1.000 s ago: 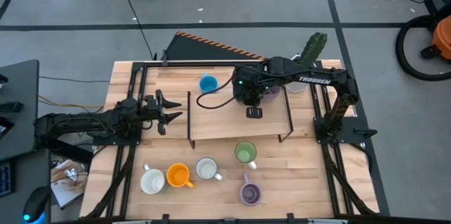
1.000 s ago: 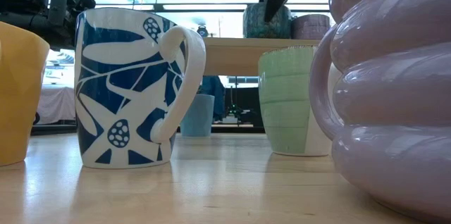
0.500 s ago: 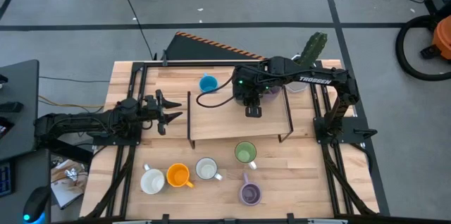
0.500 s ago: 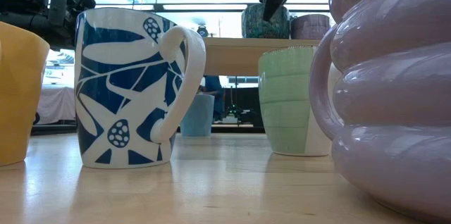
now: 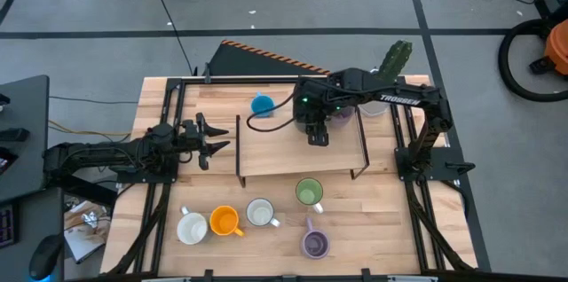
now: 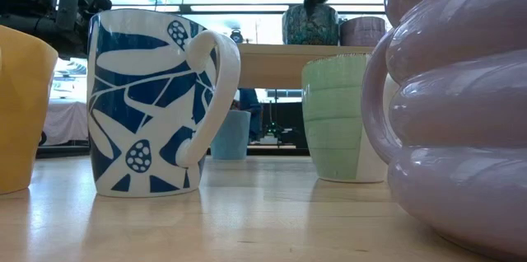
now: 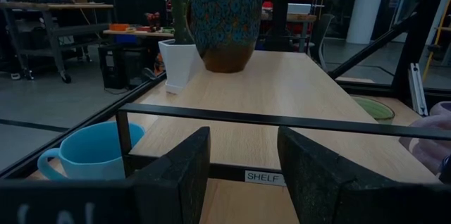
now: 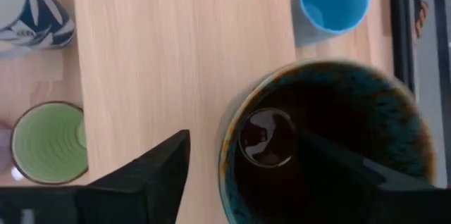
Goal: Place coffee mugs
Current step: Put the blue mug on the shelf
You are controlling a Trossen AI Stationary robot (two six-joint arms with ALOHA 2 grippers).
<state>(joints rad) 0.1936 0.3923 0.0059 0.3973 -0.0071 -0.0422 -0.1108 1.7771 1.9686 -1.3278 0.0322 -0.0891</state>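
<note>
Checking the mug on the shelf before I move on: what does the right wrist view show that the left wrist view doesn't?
Only the right wrist view: the glossy dark inside of the teal-speckled brown ceramic mug from above, the open right tool over its rim, and a blue-and-white patterned mug. Only the left wrist view: the brown mug's upright side, a white pot with a cactus, the SHELF label, and the open left tool. Both: the brown mug, the light blue mug, and the pale wooden shelf top.
</note>
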